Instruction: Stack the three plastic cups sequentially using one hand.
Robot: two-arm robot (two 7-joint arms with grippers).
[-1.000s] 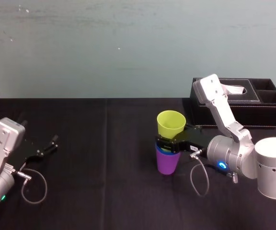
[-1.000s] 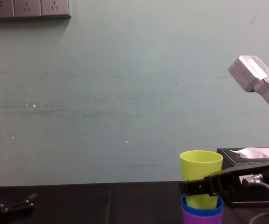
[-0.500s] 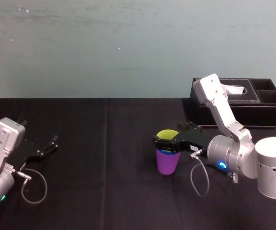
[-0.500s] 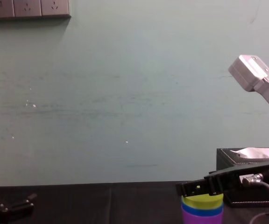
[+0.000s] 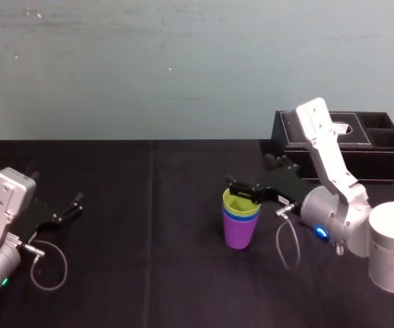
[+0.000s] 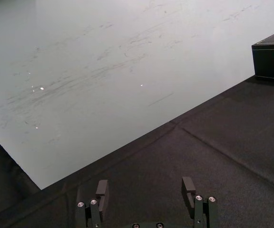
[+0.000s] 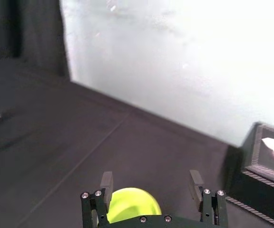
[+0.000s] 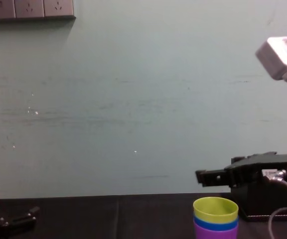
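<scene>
Right gripper (image 7: 151,180), fingers spread, hovers just above the upright, nested three plastic cups (image 5: 241,217); left gripper (image 6: 146,186) idles open, well apart.

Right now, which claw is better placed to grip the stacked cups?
Right: the right claw hovers open just above the nested yellow-green plastic cup; the left claw lies far to the left.

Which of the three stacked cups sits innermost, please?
The yellow-green cup, nested inside the blue cup, itself inside the purple cup; the right gripper hovers open above.
</scene>
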